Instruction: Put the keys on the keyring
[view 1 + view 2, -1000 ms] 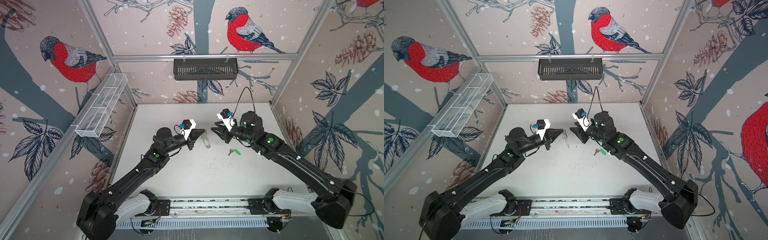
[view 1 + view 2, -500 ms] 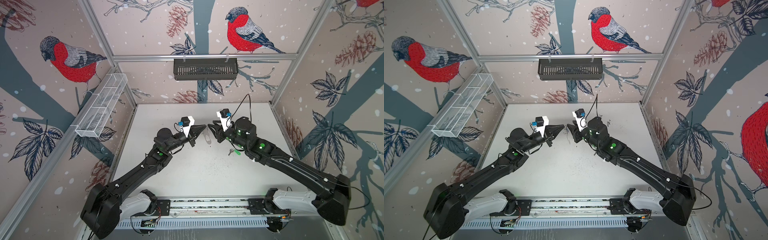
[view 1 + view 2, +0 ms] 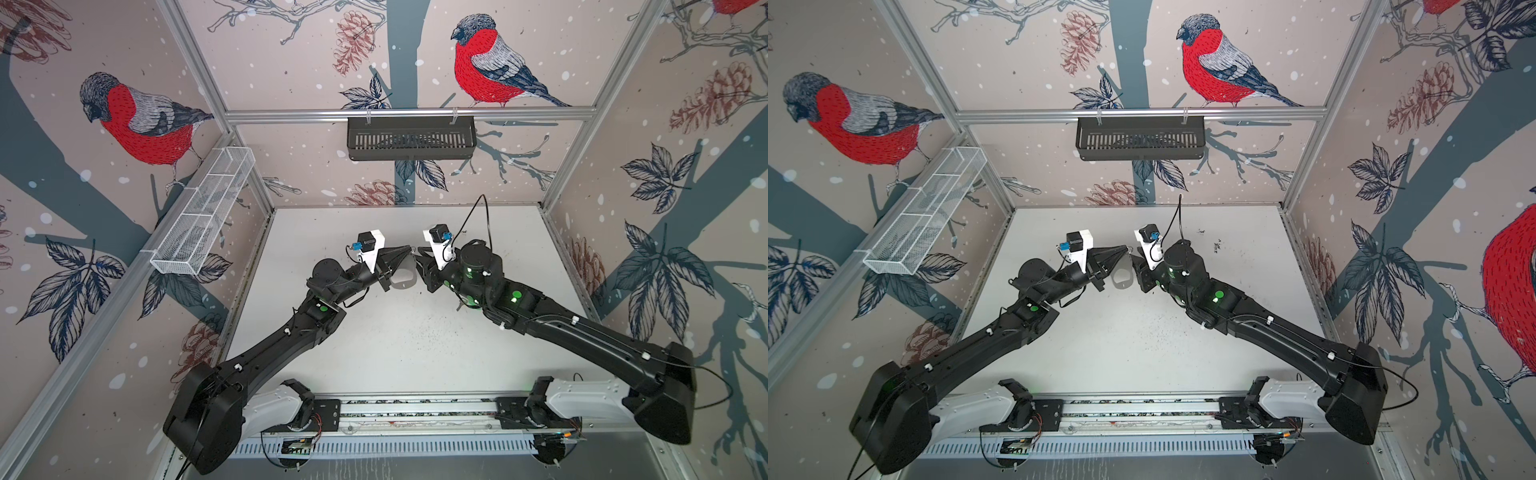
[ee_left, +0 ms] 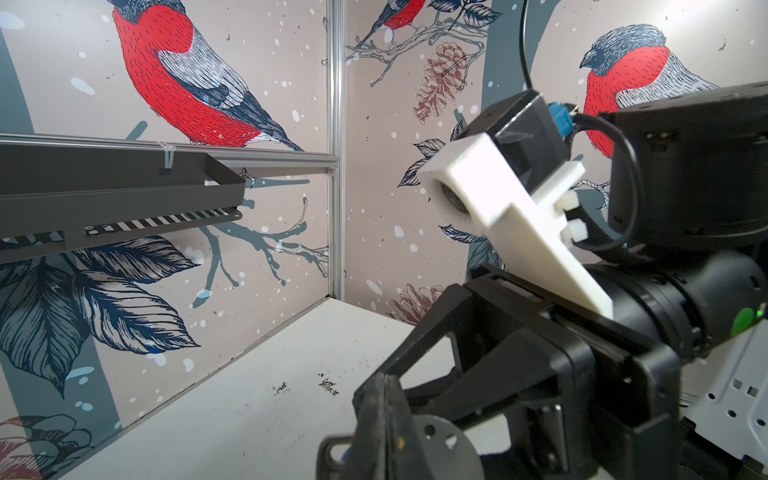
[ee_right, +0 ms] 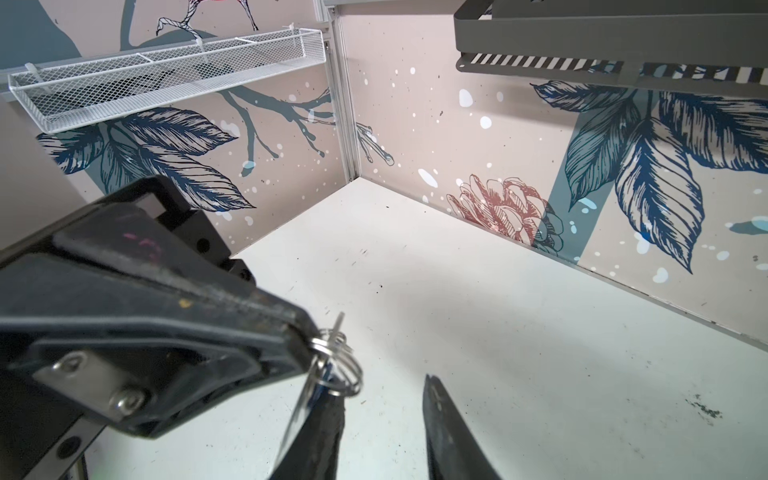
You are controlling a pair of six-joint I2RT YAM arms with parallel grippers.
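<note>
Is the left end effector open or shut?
Shut, clamped on the keyring. In the right wrist view the left end effector shows fingers pressed together, no gap, with little metal rings poking out at the tip.

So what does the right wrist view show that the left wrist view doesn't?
Only right wrist: silver rings pinched in the left end effector's tip, and the white mesh basket. Only left wrist: the right arm's white camera mount. Both: that shut end effector, the open right end effector, the dark basket, the table.
</note>
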